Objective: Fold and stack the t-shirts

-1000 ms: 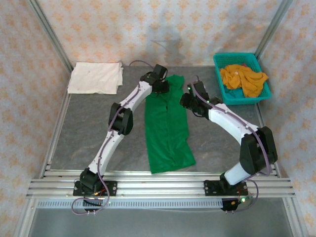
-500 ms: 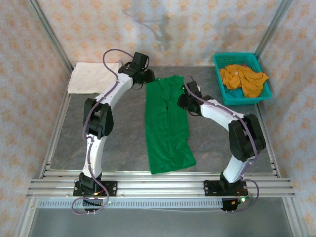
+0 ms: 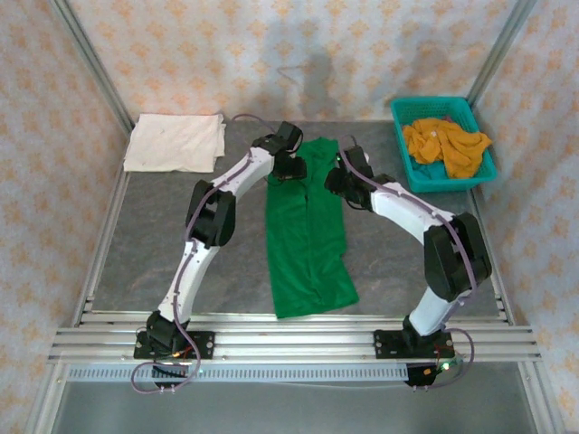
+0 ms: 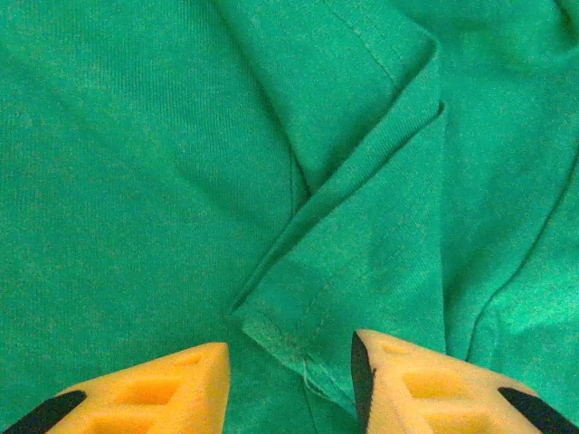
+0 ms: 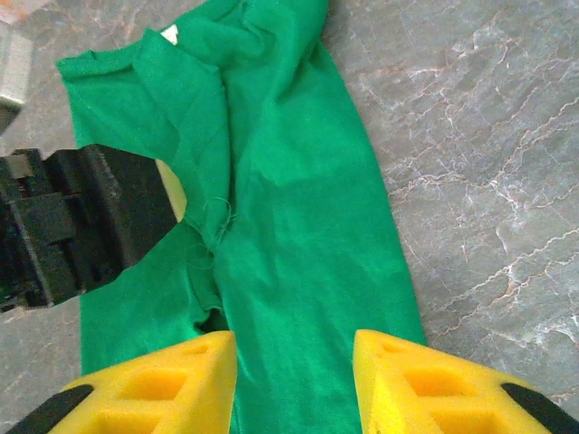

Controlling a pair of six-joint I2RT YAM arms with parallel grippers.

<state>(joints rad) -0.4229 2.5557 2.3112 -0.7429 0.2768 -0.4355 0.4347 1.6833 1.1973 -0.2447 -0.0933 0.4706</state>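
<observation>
1. Currently, your left pincer: jaws apart, empty, poised over a folded hem of the green t-shirt, likely to pinch it.
2. Your right pincer: open, empty, above the shirt's right edge.
3. Shirt: folded lengthwise mid-worktop, between your arms.
4. Cream-white t-shirt: far-left corner, presumably the stack.

Left end effector swung away left, returned over green t-shirt (jaws wider now)
</observation>
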